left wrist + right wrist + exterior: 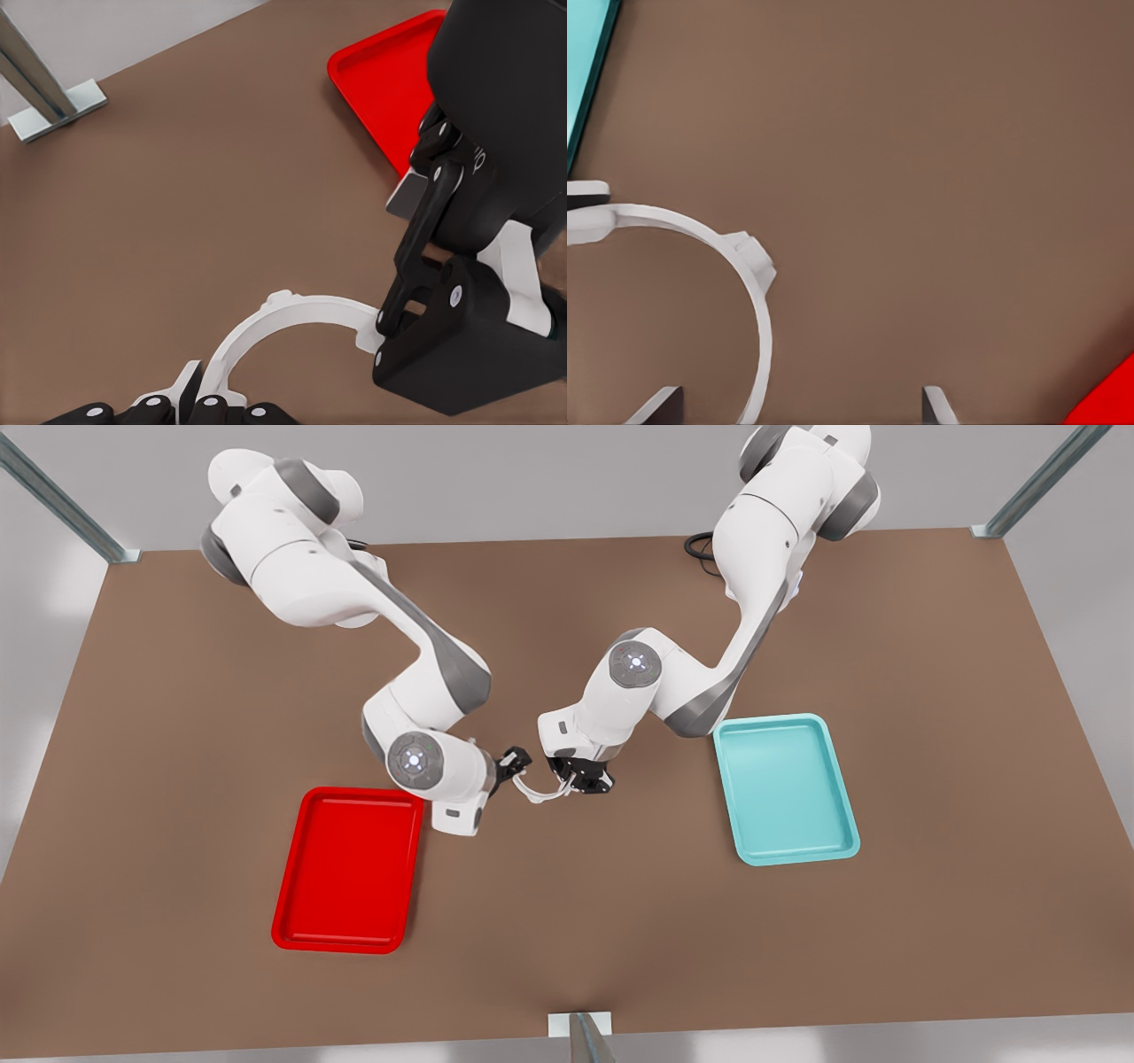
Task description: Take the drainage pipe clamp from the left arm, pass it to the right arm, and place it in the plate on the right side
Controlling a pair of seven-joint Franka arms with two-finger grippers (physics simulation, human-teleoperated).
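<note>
The white half-circle drainage pipe clamp (540, 791) hangs well above the brown table between the two grippers. My left gripper (580, 779), on the arm at the front view's right, is shut on one end of it (199, 390). My right gripper (514, 763), on the arm at the front view's left, is open, and its two fingertips (935, 403) straddle the clamp's other end (757, 354). In the left wrist view the right gripper (416, 301) meets the clamp's tab (365, 335). The red plate (347, 868) lies empty below the right arm.
A light teal tray (784, 788) lies empty at the front view's right, beside the left arm. Metal frame posts stand at the table's far corners (115, 549) and at its near edge (580, 1032). Bare brown table (567, 921) spreads between the trays.
</note>
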